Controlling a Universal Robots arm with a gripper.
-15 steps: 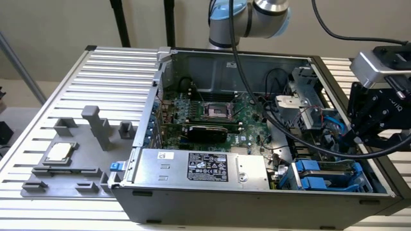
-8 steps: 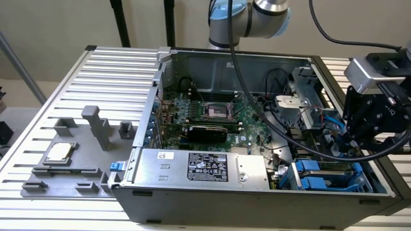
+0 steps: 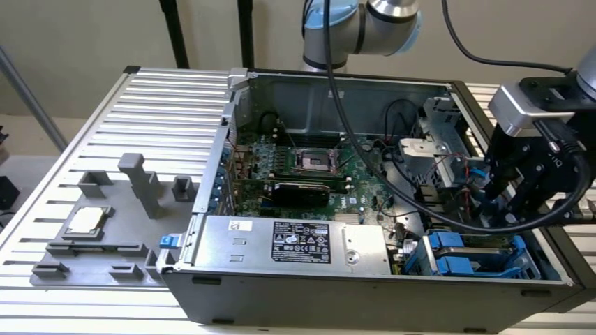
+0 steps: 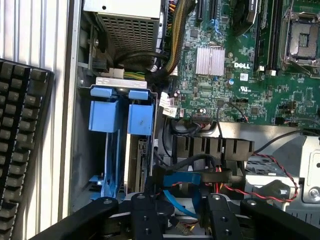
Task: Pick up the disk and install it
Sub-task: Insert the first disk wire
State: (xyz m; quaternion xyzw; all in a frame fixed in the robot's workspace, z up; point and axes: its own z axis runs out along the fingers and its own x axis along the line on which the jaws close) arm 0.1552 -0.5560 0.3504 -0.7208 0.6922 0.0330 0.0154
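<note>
— Black fingers (image 4: 145,217) are sitting closest to the wrist lens. Are they gripping anything?

— No. The gripper (image 4: 180,212) is hanging released, its fingers spread apart with nothing between them. In the exterior view the gripper (image 3: 517,209) is hovering over the corner of the open computer case (image 3: 373,293).

— Where is the disk lying, then?

— The disk (image 4: 141,120) is standing on edge in the drive bay (image 4: 85,150) just ahead of the fingertips, its blue rails showing. From outside, the disk (image 3: 461,264) is sitting below the gripper, apart from it.

— What is crowding that spot?

— A blue cable (image 4: 182,177) is looping right in front of the fingers, and red wires (image 4: 260,192) are trailing beside it. A thick black cable (image 3: 373,160) is draping across the case towards the gripper.

— And farther off?

— Beyond the bay a green motherboard (image 4: 240,85) is lying with a small heatsink (image 4: 210,60). A keyboard (image 4: 20,150) is resting outside the case wall. Well away from the gripper, on the exterior view's left, a square silver chip (image 3: 86,222) is sitting on a grey fixture (image 3: 93,269) on the slatted table (image 3: 167,105), and a large silver box (image 3: 279,244) is filling the case's near side.
</note>
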